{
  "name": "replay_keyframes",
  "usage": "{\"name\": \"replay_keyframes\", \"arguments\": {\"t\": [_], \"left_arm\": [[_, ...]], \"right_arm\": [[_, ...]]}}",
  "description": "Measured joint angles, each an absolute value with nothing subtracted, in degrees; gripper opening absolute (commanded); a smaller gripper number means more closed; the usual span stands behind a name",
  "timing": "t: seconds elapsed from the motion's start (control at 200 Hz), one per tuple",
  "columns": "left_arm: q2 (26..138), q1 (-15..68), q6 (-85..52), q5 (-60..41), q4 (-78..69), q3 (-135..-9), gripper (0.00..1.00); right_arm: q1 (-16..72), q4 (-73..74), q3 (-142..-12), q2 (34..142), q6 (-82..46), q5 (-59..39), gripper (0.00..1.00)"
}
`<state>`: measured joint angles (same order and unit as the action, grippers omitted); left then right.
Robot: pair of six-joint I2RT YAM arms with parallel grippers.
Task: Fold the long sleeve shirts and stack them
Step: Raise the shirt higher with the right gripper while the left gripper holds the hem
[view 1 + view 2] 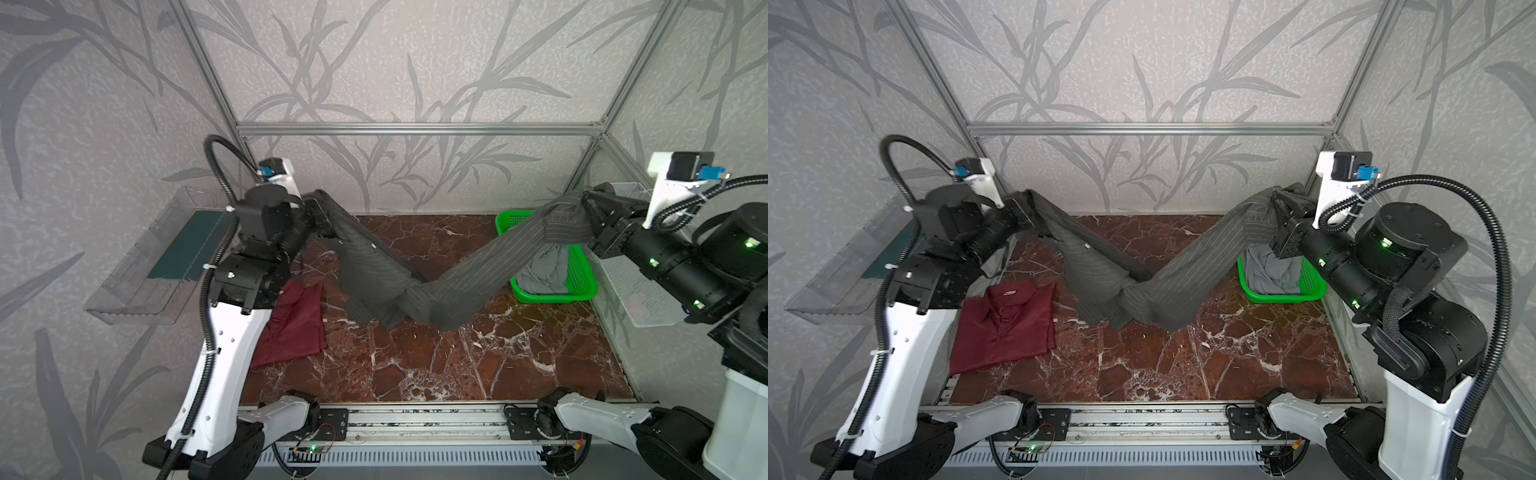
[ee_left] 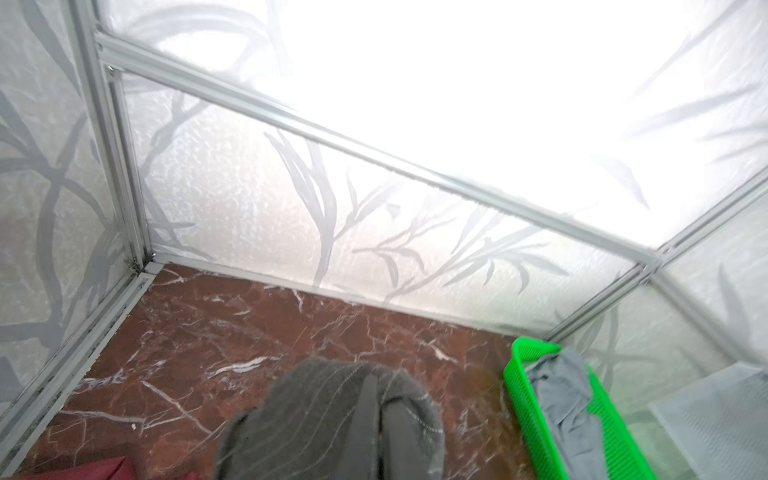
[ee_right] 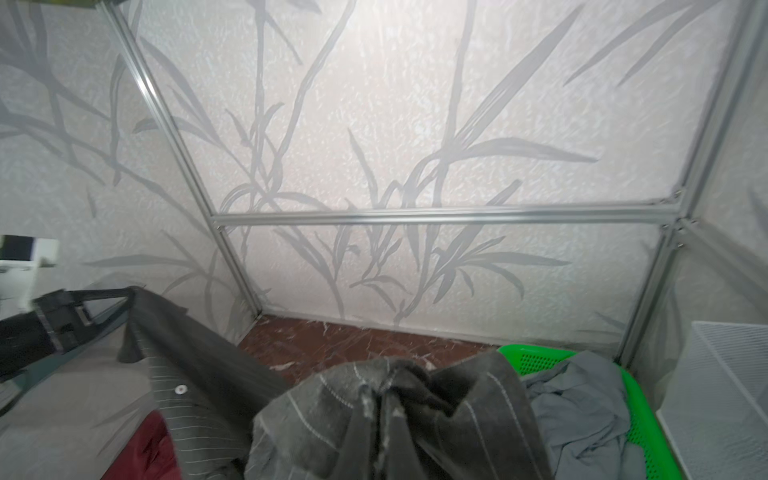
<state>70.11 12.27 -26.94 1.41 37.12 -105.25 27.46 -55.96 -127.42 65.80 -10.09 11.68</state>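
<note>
A charcoal-grey pinstriped shirt (image 1: 415,291) (image 1: 1142,291) hangs in a sagging V over the table, its lowest fold near or on the marble. My left gripper (image 1: 328,212) (image 1: 1030,203) is shut on its left end, raised near the back left. My right gripper (image 1: 582,212) (image 1: 1273,208) is shut on the other end, raised near the back right. In each wrist view the striped cloth (image 2: 324,424) (image 3: 332,424) bunches round the closed jaws of the gripper (image 2: 380,386) (image 3: 380,395). A maroon collared shirt (image 1: 297,328) (image 1: 1009,324) lies folded flat on the table's left, partly behind my left arm.
A green perforated basket (image 1: 552,297) (image 1: 1283,297) with a light grey garment (image 1: 544,270) stands at the back right, under my right gripper. A clear plastic tray (image 1: 137,270) hangs inside the left wall, a white mesh bin (image 1: 636,291) inside the right. The red marble tabletop (image 1: 457,365) is walled by metal framing.
</note>
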Motion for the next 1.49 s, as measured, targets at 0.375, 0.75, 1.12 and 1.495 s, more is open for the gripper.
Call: {"name": "replay_keyframes", "arguments": {"t": [0.375,0.75,1.12,1.495], "left_arm": [[81.3,18.6,-35.6,-5.9,41.8,-126.5,0.00],[74.2,42.4,-34.5,3.6,45.1,-123.3,0.00],[51.4,52.6,-43.8,17.6,38.7,-81.9,0.00],[49.6,57.6,-56.6,19.9,36.0,-57.0,0.00]], "right_arm": [[30.2,-43.1,-139.2,65.8,-5.8,17.5,0.00],[37.2,-36.1,-149.4,67.3,-3.0,18.4,0.00],[38.1,-39.0,-135.4,66.1,-2.2,22.2,0.00],[38.1,-44.1,-134.9,72.6,-1.8,20.9,0.00]]}}
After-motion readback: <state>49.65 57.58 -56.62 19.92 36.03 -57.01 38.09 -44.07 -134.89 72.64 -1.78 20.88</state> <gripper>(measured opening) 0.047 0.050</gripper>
